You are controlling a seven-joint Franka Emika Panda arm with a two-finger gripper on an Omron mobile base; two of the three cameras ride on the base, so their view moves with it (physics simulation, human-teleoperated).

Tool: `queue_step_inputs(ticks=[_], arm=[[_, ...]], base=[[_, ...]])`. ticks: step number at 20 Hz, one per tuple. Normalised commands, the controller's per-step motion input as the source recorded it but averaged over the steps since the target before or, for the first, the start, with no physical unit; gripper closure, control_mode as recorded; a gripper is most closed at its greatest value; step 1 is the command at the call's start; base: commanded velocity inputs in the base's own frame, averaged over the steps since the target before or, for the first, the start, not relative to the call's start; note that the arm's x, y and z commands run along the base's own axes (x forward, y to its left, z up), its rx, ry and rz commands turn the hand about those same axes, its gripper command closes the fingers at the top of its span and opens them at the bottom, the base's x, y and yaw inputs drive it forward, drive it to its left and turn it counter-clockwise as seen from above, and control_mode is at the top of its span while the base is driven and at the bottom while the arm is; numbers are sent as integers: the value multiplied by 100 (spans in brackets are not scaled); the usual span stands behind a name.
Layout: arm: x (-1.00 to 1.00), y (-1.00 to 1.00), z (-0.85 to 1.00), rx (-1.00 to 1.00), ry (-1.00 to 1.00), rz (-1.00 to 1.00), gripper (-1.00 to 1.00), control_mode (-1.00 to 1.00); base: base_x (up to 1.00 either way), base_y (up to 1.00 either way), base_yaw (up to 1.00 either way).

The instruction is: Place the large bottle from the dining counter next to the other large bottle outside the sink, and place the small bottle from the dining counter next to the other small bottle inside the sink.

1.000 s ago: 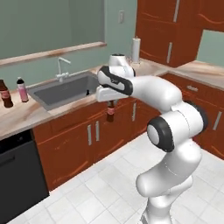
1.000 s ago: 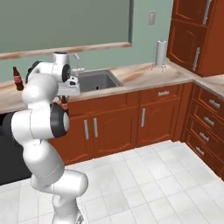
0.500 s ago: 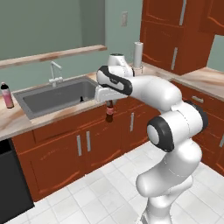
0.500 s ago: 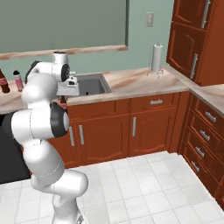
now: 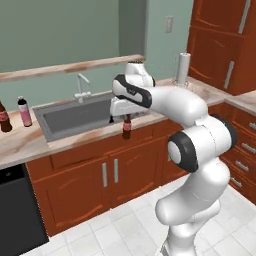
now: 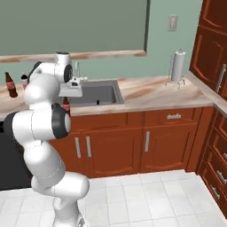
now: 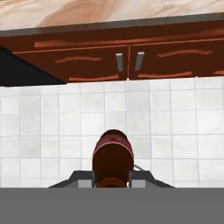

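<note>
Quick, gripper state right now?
Gripper: shut on the small bottle, hanging in front of the cabinets.

Small bottle (image 5: 127, 128): neck hidden inside the gripper (image 5: 125, 117).
Large bottle (image 5: 4, 117): cut by the left edge.
Pink bottle (image 6: 24, 81): mostly behind the arm.
Sink (image 6: 103, 94): left part hidden.

Glossy white rounded arm segments, dark grey joint rings, pale grey hand (image 5: 127, 118).
</note>
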Motion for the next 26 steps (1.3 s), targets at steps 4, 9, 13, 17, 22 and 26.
queue_step_inputs(ticks=[4, 9, 13, 17, 22, 26], arm=[[0, 0, 0, 0, 0, 0, 100, 100], [0, 0, 0, 0, 0, 0, 100, 100], [0, 0, 0, 0, 0, 0, 100, 100], [0, 0, 0, 0, 0, 0, 100, 100], [0, 0, 0, 0, 0, 0, 100, 100], [0, 0, 0, 0, 0, 0, 100, 100]], base=[[51, -6, 31], [87, -33, 27], [90, -43, 15], [64, -24, 13], [45, -7, 11], [43, 0, 7]])
